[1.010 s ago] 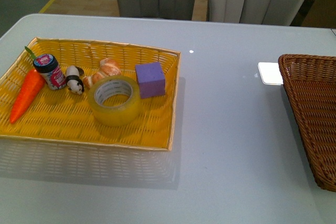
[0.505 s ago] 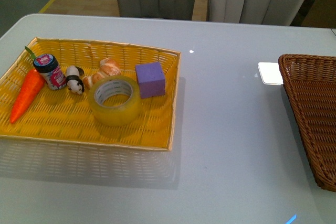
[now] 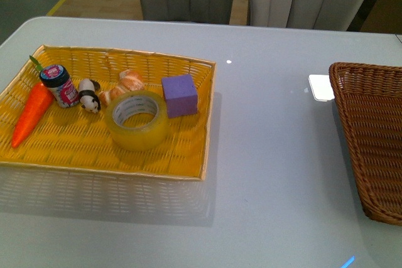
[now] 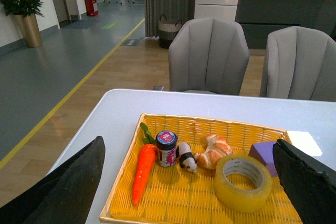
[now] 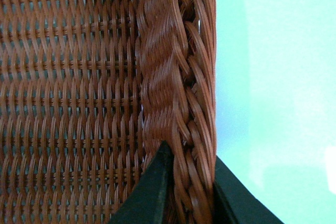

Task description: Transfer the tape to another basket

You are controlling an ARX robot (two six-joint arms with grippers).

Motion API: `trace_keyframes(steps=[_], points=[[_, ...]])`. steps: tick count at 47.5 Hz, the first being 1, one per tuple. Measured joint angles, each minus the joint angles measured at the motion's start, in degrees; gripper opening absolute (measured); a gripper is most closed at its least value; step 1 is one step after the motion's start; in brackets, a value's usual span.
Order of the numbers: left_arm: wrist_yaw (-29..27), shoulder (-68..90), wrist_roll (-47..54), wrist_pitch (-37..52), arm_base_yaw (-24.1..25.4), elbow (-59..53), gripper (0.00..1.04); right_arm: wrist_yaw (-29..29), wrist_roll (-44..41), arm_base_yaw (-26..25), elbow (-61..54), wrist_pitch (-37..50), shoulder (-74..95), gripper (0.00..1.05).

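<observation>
Though apart — one tape [image 3: 137, 120]; one basket [image 3: 374, 136]

tape [image 3: 137, 120] open above, purple block [image 3: 180, 95] just beside

Translucent yellowish tape [image 3: 135, 135], bright yellow woven tray [image 3: 75, 150], brown wicker basket [image 3: 370, 136], purple block [image 3: 180, 95], orange carrot [image 3: 31, 112].

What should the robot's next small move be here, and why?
Probably drag the brown basket toward the yellow basket. The right gripper pinches the brown basket's rim. That basket sits far right on the table, partly out of the front view, and the tape lies untouched in the yellow basket.
</observation>
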Motion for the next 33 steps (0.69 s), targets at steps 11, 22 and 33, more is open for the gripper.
trace_keyframes(steps=[11, 22, 33], points=[[0.00, 0.00, 0.00, 0.00, 0.00, 0.00, 0.96, -0.50, 5.84, 3.67, -4.33, 2.34, -1.95, 0.06], [0.00, 0.00, 0.00, 0.00, 0.00, 0.00, 0.96, -1.05, 9.99, 11.69, -8.07, 5.16, -2.89, 0.05], [0.00, 0.00, 0.00, 0.00, 0.00, 0.00, 0.96, -0.61, 12.79, 16.50, -8.52, 5.79, -2.97, 0.05]])
